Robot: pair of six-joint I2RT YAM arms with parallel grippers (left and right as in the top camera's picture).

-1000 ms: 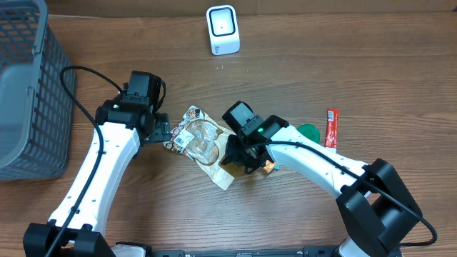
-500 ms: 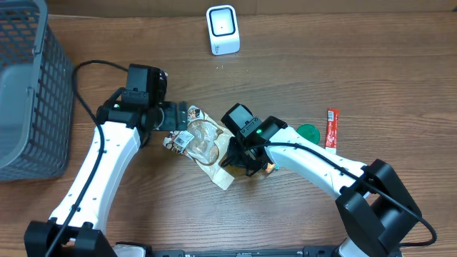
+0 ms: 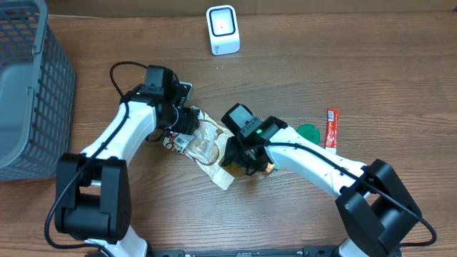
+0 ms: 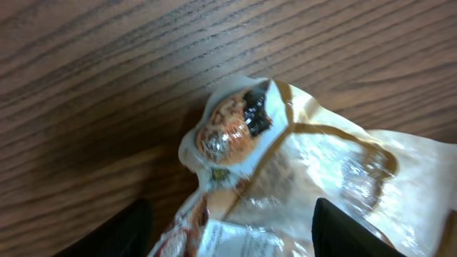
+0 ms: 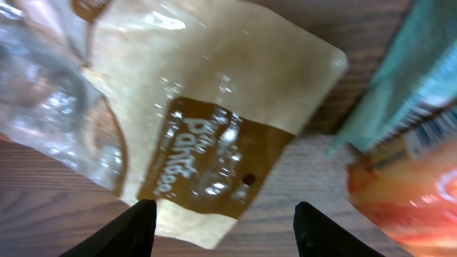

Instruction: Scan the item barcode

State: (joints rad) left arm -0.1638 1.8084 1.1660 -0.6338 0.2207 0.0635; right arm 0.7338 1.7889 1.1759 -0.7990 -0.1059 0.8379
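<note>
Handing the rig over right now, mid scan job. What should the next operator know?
Left hand: open, straddling the snack bag's printed end.
Right hand: open over its tan end.
Bag lies on the table, apart from the scanner at the far edge.
Done: hands placed at the bag, right one letting go; not yet scanned.
Left: grip it, lift, carry it to the scanner.

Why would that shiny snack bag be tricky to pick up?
The snack bag looks crinkled and thin, so it would probably flop and bend. Its glossy plastic may be slippery. It lies flat, so it likely won't roll.
</note>
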